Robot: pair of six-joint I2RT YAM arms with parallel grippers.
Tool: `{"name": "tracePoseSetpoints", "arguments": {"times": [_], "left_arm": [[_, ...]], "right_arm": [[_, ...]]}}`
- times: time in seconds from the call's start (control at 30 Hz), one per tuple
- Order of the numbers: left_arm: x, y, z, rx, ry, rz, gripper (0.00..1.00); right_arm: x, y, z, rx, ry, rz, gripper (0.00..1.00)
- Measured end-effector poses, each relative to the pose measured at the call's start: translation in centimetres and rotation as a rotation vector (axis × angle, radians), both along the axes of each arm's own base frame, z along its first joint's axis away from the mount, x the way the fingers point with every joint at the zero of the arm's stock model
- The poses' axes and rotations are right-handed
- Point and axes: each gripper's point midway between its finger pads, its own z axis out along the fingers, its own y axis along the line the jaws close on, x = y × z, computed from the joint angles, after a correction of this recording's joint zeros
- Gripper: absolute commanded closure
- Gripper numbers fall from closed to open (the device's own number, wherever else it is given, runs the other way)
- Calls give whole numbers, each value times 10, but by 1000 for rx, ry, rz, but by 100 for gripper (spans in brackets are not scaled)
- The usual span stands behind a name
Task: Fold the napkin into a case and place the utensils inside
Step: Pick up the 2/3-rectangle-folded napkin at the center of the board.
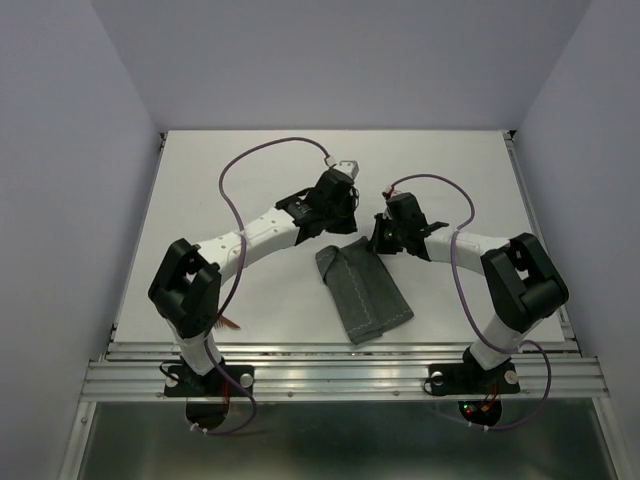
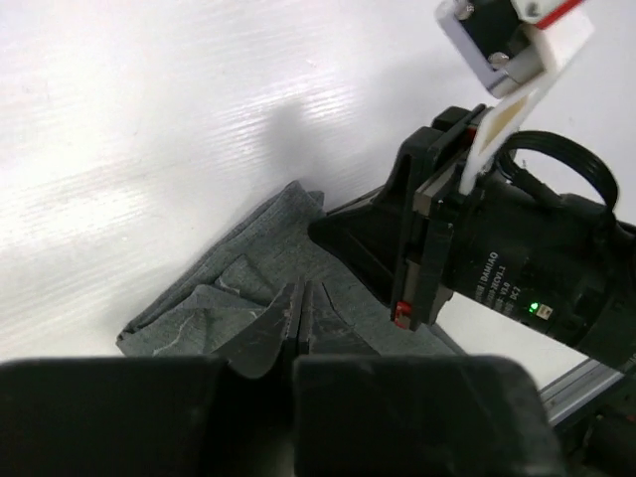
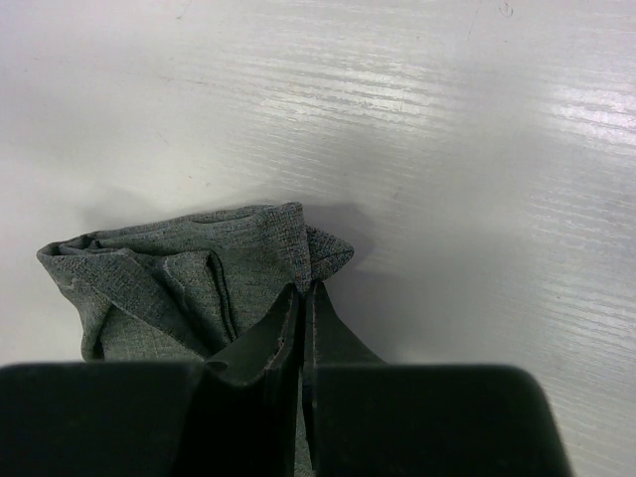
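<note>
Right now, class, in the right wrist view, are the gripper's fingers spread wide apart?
No: the right gripper has its fingers together, tips at the edge of the napkin.

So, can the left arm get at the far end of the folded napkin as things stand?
Probably yes: the left gripper is right there, fingers nearly together, empty above the napkin. The right gripper sits close beside, not blocking.

White matte tabletop, faint streaky glare in both wrist views. Pale lilac-grey enclosure walls: left, back, right. Silver slotted aluminium rails run along the table's near edge. Dull grey reflective panel sits below the rails.
</note>
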Motion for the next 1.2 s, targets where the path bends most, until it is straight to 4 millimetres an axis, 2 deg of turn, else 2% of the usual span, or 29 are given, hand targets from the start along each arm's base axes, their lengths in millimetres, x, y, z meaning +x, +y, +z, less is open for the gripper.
{"name": "tracePoseSetpoints", "arguments": {"times": [0.07, 0.17, 0.23, 0.33, 0.4, 0.47, 0.67, 0.8, 1.07, 1.2], "left_arm": [[2, 8, -4, 16, 0, 28, 100], [-1, 23, -25, 61, 32, 65, 100], [-10, 41, -50, 116, 83, 88, 100], [-20, 64, -76, 166, 132, 114, 100], [-24, 78, -85, 185, 155, 132, 100], [-23, 84, -85, 182, 157, 145, 100], [-12, 85, -79, 151, 135, 155, 100], [-11, 76, -77, 123, 139, 124, 100], [-11, 62, -90, 106, 178, 76, 100], [-5, 53, -89, 91, 173, 62, 100]], "right_arm": [[0, 0, 0, 0, 0, 0, 99], [0, 0, 0, 0, 0, 0, 99], [0, 0, 0, 0, 0, 0, 99], [-1, 0, -1, -1, 3, 0, 99], [-2, -1, -3, -4, 7, 0, 99], [-4, -2, -5, -7, 12, 0, 99], [-4, -2, -5, -7, 13, 0, 99], [-4, -2, -5, -7, 13, 0, 99], [-4, -2, -5, -8, 13, -1, 99], [-4, -2, -5, -7, 13, 0, 99]]}}
